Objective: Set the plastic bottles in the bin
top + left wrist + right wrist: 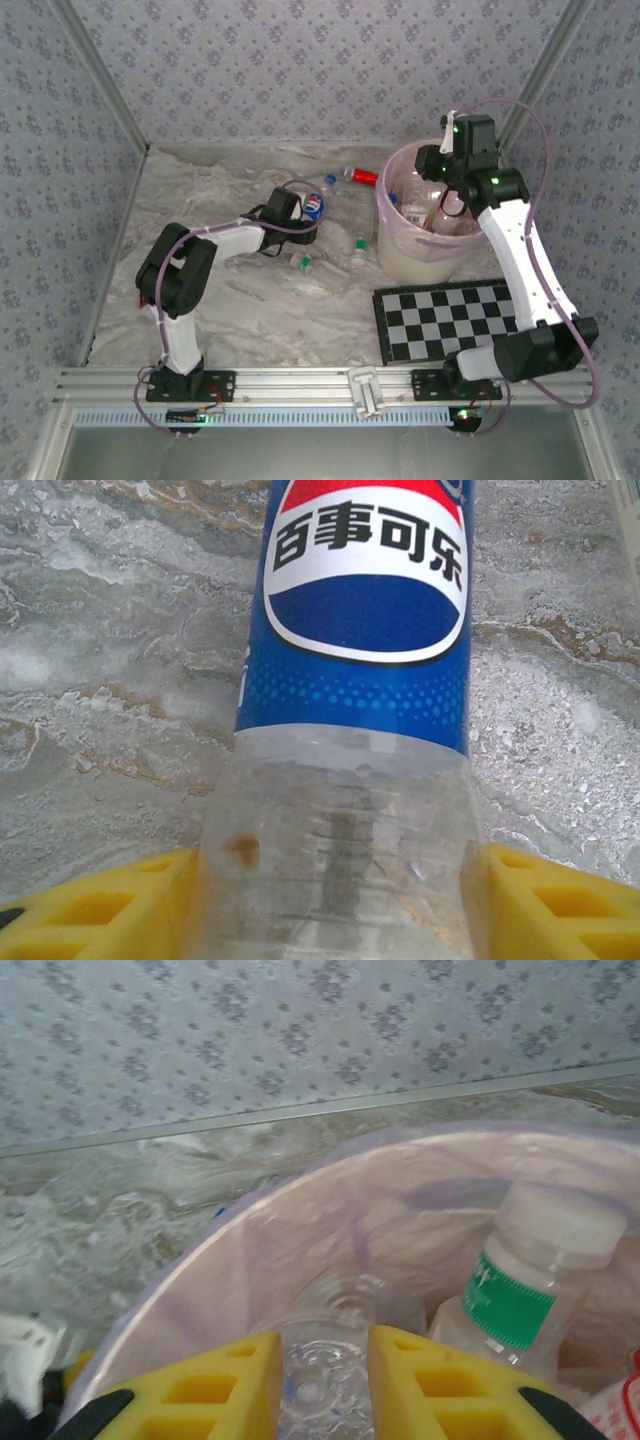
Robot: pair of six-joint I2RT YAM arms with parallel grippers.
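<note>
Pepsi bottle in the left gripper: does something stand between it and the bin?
On the table, a few small loose bottles lie roughly between the Pepsi bottle and the bin; lifted, it would probably pass over them. The right gripper, holding a clear bottle, hangs over the bin's opening.

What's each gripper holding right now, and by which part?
Left gripper: the Pepsi bottle, by its clear section below the label. Right gripper: a clear bottle over the bin; which part, unclear.

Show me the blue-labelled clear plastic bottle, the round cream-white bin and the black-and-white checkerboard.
Blue-labelled clear plastic bottle point(360, 630): left wrist view, label.
Round cream-white bin point(422, 262): top external view, outer wall.
Black-and-white checkerboard point(440, 322): top external view, centre.
</note>
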